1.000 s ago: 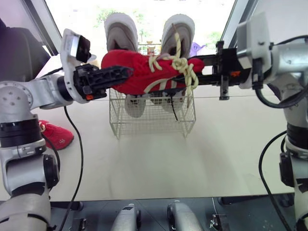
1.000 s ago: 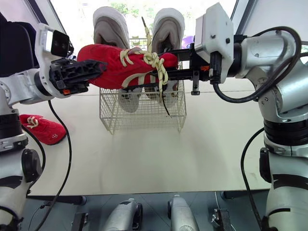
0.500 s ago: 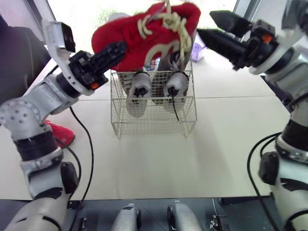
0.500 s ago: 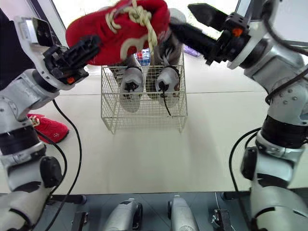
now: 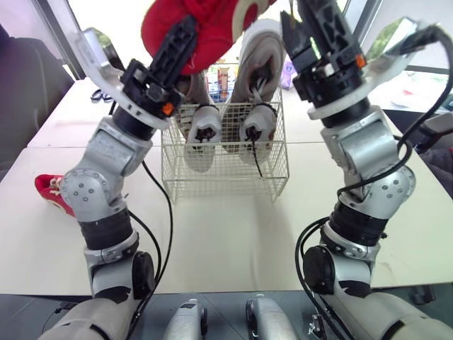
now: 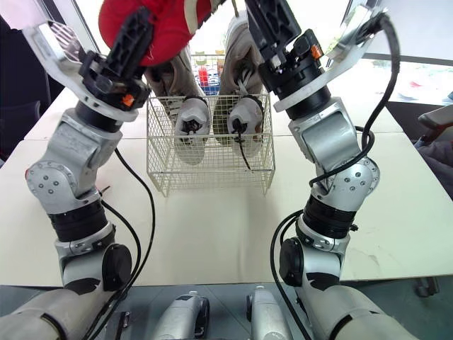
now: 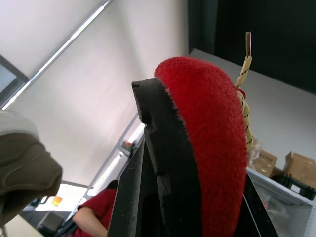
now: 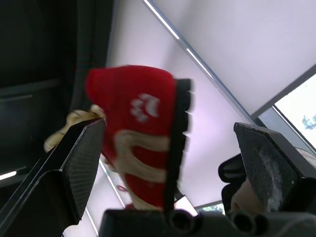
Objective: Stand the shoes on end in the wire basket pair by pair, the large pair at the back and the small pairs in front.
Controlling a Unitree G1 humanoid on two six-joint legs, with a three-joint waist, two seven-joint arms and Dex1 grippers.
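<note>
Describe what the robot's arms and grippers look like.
Silver-grey jointed arms with round housings, black bands and looping black cables. The left gripper and right gripper each have black ridged fingers, an orange mark at the base and a white wrist bracket.

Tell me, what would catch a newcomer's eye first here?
A red shoe is held high by the left gripper, the right gripper open beside it. Below stands a wire basket with a large grey pair on end inside; another red shoe lies on the table at the left.

head eyes share the basket; wrists face upward.
</note>
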